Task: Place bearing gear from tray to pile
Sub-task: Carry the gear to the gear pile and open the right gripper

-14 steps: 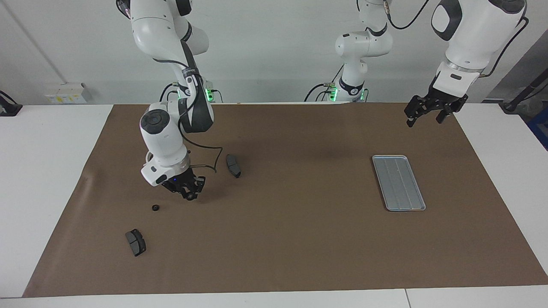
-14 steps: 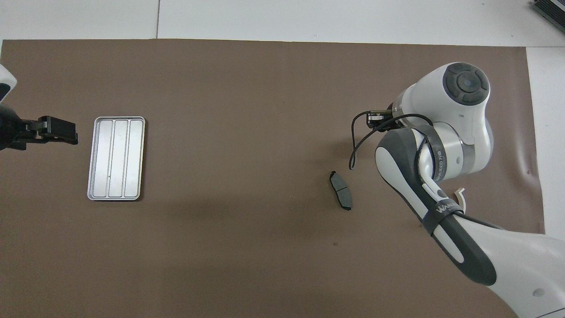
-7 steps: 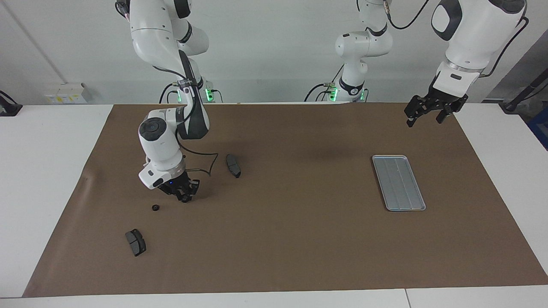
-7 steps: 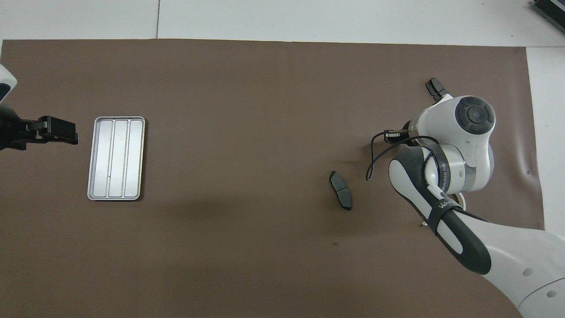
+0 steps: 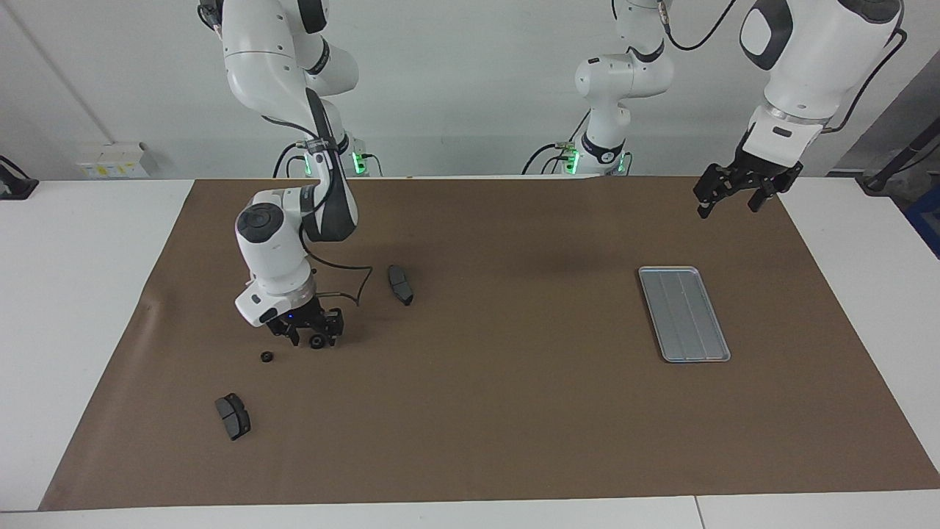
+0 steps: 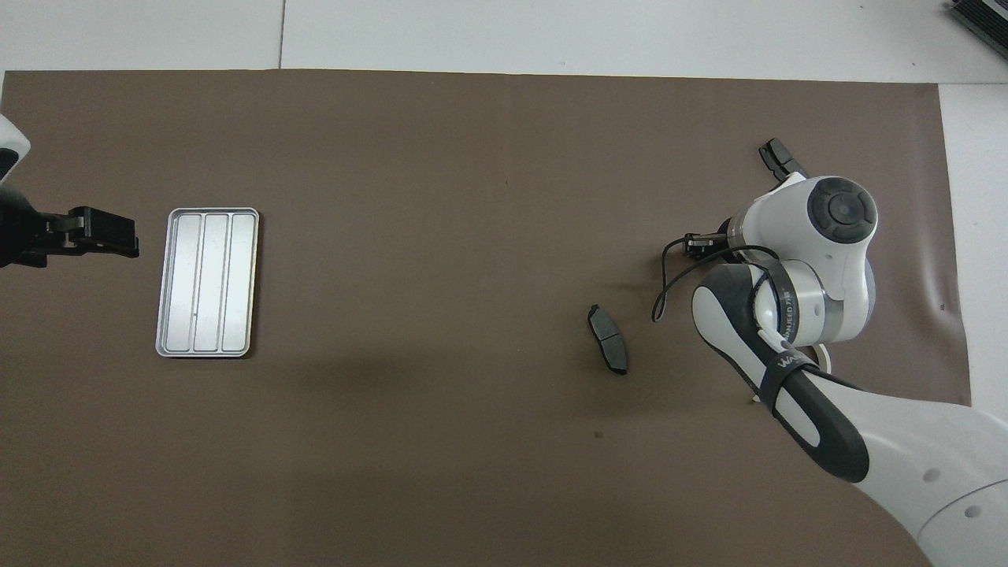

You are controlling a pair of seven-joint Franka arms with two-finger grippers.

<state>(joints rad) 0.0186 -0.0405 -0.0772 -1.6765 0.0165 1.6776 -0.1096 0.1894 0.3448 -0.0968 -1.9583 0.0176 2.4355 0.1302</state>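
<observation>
Bearing gear (image 5: 317, 341), small & dark, is being released by right gripper (image 5: 311, 336) onto the brown mat (image 5: 514, 411), toward right arm's end of table, w/ brake pads (image 5: 400, 284) nearby. Tray (image 5: 684, 314) sits toward left arm's end. Left gripper (image 5: 728, 197) waits above mat near tray, fingers spread.

A brown mat (image 5: 514, 411) covers most of a white table (image 5: 81, 294). Off the mat, at the right arm's end near the wall, a small pale box (image 5: 110, 159) sits.
</observation>
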